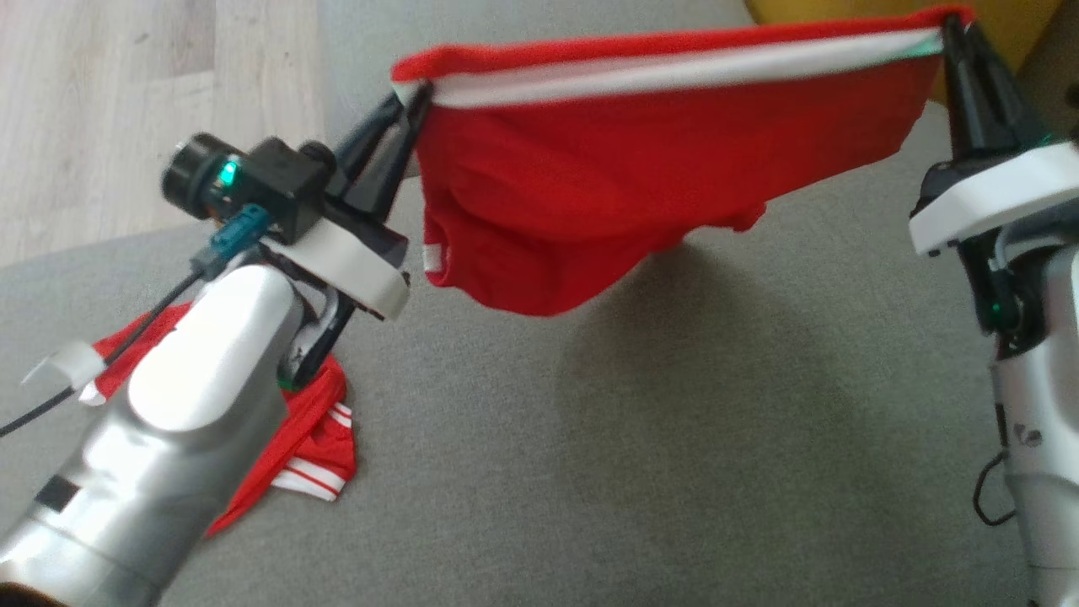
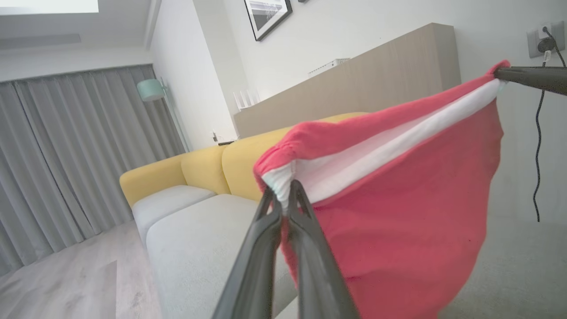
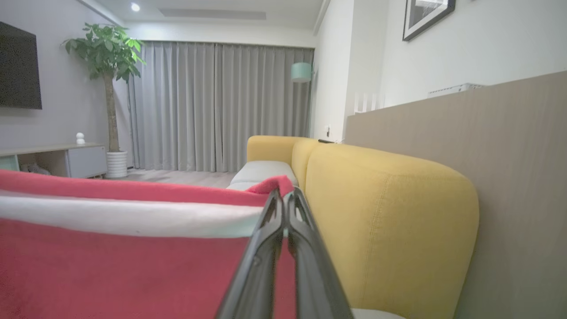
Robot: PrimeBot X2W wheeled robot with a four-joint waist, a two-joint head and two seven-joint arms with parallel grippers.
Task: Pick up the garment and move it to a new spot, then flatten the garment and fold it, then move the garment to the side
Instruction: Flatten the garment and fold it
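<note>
A red garment (image 1: 624,177) with a white band along its top edge hangs stretched between my two grippers above the grey sofa seat (image 1: 674,438). My left gripper (image 1: 415,93) is shut on its left top corner, and my right gripper (image 1: 951,32) is shut on its right top corner. The cloth sags in a pouch below the taut edge. In the left wrist view the left gripper (image 2: 285,190) pinches the white band of the garment (image 2: 398,212). In the right wrist view the right gripper (image 3: 284,195) pinches the garment (image 3: 124,266) at its corner.
A second red garment with white stripes (image 1: 312,447) lies crumpled on the seat under my left forearm. Wooden floor (image 1: 126,101) lies beyond the seat's left edge. A yellow sofa back (image 3: 390,226) rises to the right, with a beige wall panel (image 3: 509,155) behind it.
</note>
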